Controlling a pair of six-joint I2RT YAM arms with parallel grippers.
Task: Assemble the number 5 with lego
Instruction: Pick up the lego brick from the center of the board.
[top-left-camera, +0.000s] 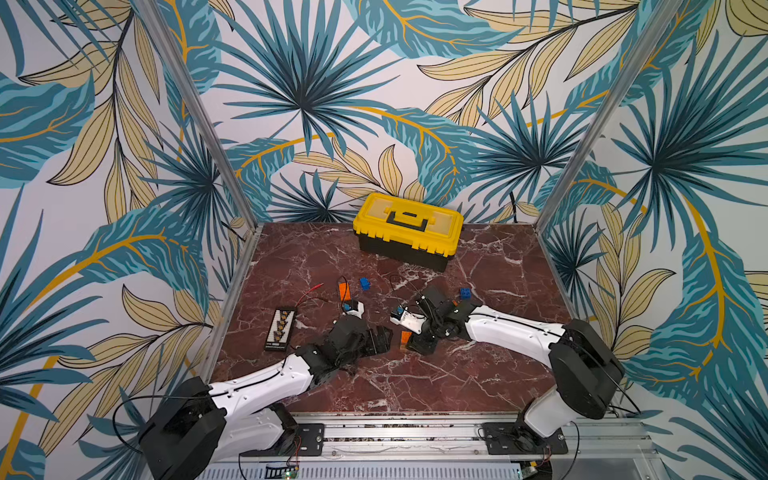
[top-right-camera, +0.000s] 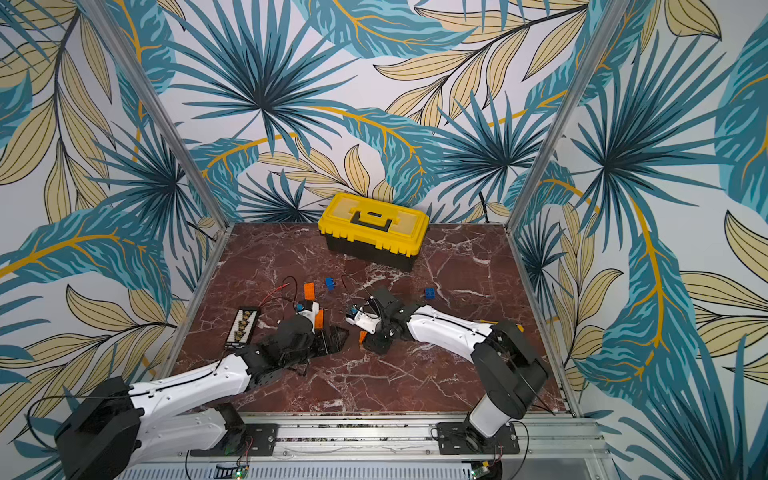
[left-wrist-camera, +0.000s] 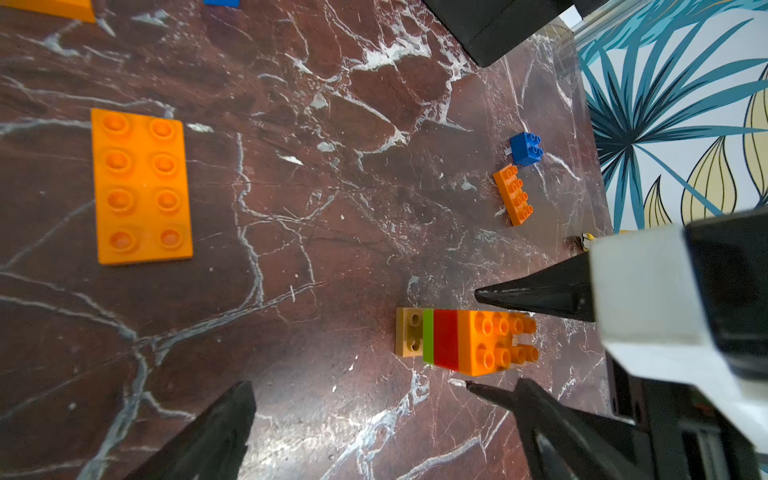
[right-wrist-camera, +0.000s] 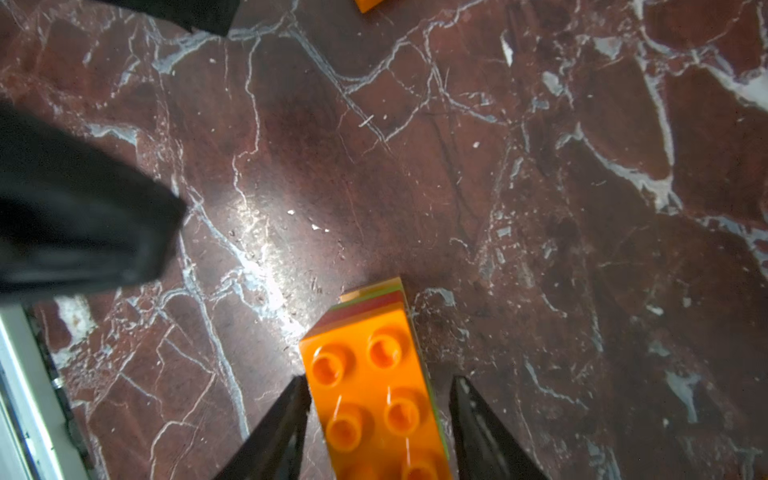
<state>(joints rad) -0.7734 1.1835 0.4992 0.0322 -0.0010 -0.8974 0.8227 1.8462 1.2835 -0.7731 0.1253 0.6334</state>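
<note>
We see the right gripper (right-wrist-camera: 377, 379) straddling the lego stack (left-wrist-camera: 457, 340), jaws unclamped. The left gripper (top-left-camera: 380, 338) gapes wide at its 9 o'clock.

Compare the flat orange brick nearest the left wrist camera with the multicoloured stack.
The flat orange brick is one colour; the stack layers tan, lime green, red and orange. The brick is a single piece; the stack, several joined. The right gripper straddles the stack; the brick lies free. Both sit on the marble table, showing two rows of orange studs.
</note>
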